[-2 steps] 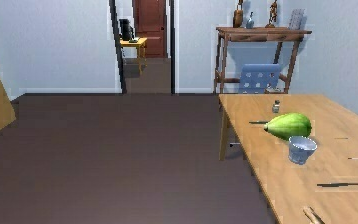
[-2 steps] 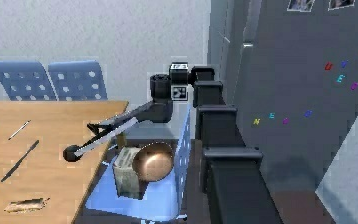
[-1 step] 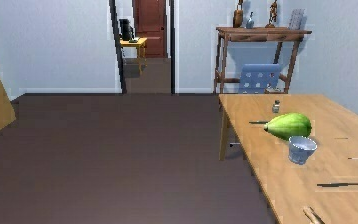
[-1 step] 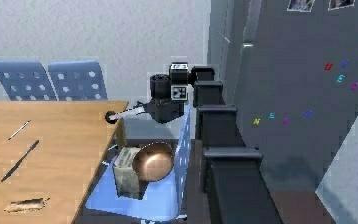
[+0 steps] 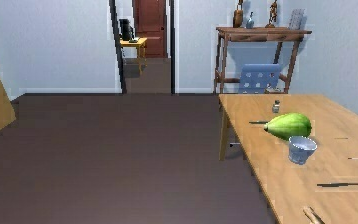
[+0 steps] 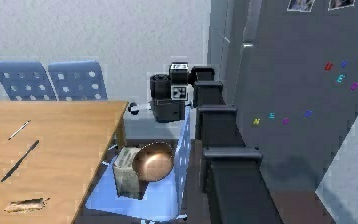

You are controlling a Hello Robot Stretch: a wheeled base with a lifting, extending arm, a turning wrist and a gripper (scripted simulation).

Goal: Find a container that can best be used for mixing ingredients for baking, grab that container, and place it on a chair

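Forward view first: dark floor runs up to an open doorway (image 5: 147, 45), and along the forward view's right side sits the wooden desk (image 5: 267, 175). On it are a green fruit (image 5: 290, 125), a small shaker (image 5: 276, 106) just behind it, and a pale blue cup (image 5: 302, 150) near the fruit's front. A blue chair (image 5: 259, 77) stands at the desk's far end, and behind that a wooden side table carries small figures.

Over to the arm side view: the arm (image 6: 222, 150) climbs from the bottom edge, and the gripper (image 6: 155, 104) shows at its far end, beside the white marker squares (image 6: 179, 75). Fingers spread or pressed together? I cannot tell, nor whether they hold anything. Lower in the picture, a rounded coppery bowl (image 6: 153, 160) lies on a blue seat (image 6: 112, 185) just beside the desk's edge, touching a tan object (image 6: 127, 172). Two more blue chairs (image 6: 27, 80) line the desk's far side, a pen (image 6: 20, 160) lies on the wood, and a dark fridge (image 6: 297, 110) with coloured letter magnets stands at the right.
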